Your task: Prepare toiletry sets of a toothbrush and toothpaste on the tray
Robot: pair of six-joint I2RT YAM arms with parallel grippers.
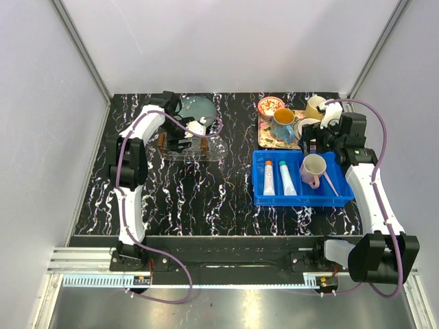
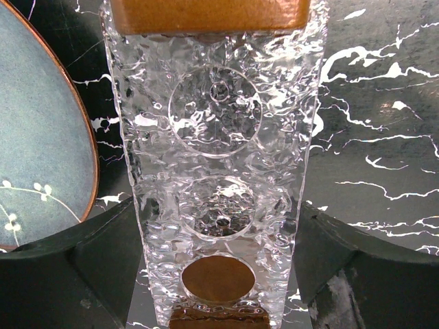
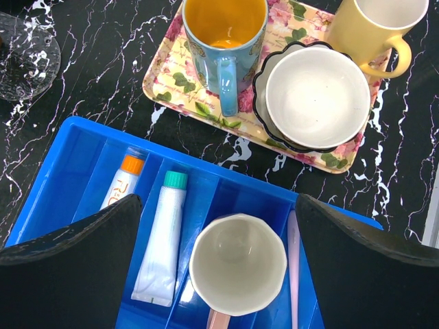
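The clear tray with brown ends lies at the back left. In the left wrist view the tray runs between my fingers. My left gripper is closed on its near end, fingers gripping its sides. The pale-pink toothbrush lies in the blue bin. The orange-capped toothpaste and the teal-capped toothpaste lie in its left slots. My right gripper is open and empty above the bin.
A pink mug stands in the bin beside the toothbrush. Behind it a patterned tray holds a blue mug and a white bowl. A yellow mug stands beside it. A blue-grey plate lies behind the clear tray.
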